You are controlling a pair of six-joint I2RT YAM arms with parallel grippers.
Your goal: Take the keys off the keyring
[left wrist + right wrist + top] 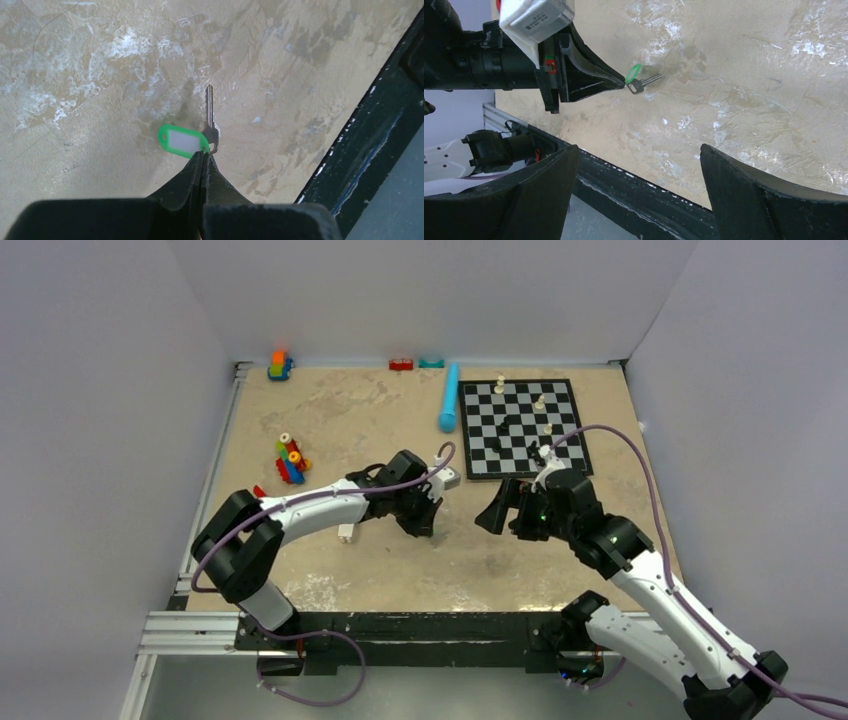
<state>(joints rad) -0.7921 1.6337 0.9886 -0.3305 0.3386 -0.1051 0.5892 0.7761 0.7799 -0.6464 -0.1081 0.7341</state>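
The keys are a small bunch: a bright green tag [182, 141] with a pale window and one silver key [210, 112] joined at a small ring. My left gripper [204, 153] is shut on that joint, with the tag and the key sticking out beyond the fingertips, close over the table. The right wrist view shows the bunch [638, 78] at the tip of the left gripper [620, 83]. My right gripper [636, 148] is wide open and empty, a short way to the right, facing the bunch. In the top view the left gripper [425, 525] hides the keys, and the right gripper [497, 510] stands opposite it.
A chessboard [480, 465] with a few pieces lies at the back right, with a blue cylinder [449, 398] to its left. Toy bricks [291, 460] lie at the left and small bricks [280, 365] along the back wall. The black front rail [360, 150] is close.
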